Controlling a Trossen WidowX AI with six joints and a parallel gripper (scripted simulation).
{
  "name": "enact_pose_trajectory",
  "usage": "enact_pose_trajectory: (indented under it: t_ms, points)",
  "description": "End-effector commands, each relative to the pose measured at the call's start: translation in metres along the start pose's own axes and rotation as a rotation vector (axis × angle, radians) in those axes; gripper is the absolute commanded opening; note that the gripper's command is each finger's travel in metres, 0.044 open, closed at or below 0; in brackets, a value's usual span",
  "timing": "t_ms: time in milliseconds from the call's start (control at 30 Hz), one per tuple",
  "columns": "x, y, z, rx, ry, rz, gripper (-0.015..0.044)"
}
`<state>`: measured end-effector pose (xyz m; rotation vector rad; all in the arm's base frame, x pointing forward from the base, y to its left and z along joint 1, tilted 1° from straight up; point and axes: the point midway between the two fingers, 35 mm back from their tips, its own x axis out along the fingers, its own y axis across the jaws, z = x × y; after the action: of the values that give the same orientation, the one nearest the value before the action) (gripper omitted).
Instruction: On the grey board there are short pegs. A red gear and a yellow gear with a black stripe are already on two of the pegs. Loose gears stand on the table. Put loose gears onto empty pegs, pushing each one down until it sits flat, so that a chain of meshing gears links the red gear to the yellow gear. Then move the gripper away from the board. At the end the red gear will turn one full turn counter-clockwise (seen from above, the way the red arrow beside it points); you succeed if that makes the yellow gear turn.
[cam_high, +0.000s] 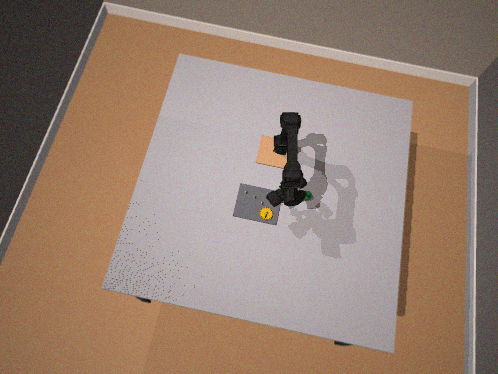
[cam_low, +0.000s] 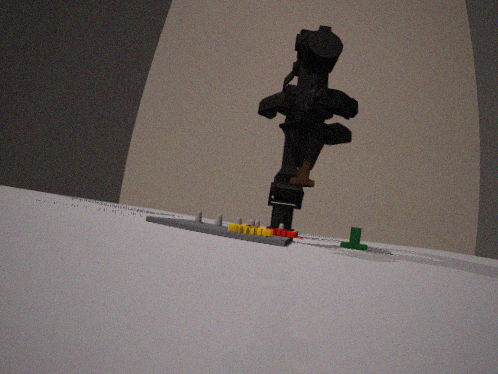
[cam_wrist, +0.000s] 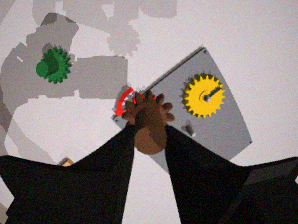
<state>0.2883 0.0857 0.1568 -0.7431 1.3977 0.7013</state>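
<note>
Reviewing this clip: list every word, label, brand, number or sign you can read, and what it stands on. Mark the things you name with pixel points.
No words, labels, brands or numbers can be read in any view.
The only sign is a red arrow (cam_wrist: 122, 101), a curved mark without letters, on the table beside the board (cam_high: 243, 207) (cam_low: 175, 224) (cam_wrist: 227, 130).
The yellow gear (cam_high: 262, 213) (cam_low: 245, 229) (cam_wrist: 196, 102) has a black stripe, not text.

Matte black, chunky-jointed arm (cam_high: 292, 145) (cam_low: 312, 87).

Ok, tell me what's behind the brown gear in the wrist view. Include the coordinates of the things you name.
Behind the brown gear (cam_low: 303, 183) (cam_wrist: 149, 112), bits of the red gear (cam_wrist: 154, 97) and grey board (cam_wrist: 167, 87) show; the rest there is covered, pegs included if any.
</note>
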Motion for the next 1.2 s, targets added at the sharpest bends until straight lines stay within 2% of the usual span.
enact_pose_trajectory:
  t_ms: [0, 933, 1167]
  points:
    - [0.005, -0.004, -0.008, -0.006, 0.005, 0.001, 0.0]
    - [0.038, -0.03, -0.066, -0.018, 0.016, 0.006, 0.0]
    - [0.036, -0.031, -0.067, -0.019, 0.016, 0.007, 0.0]
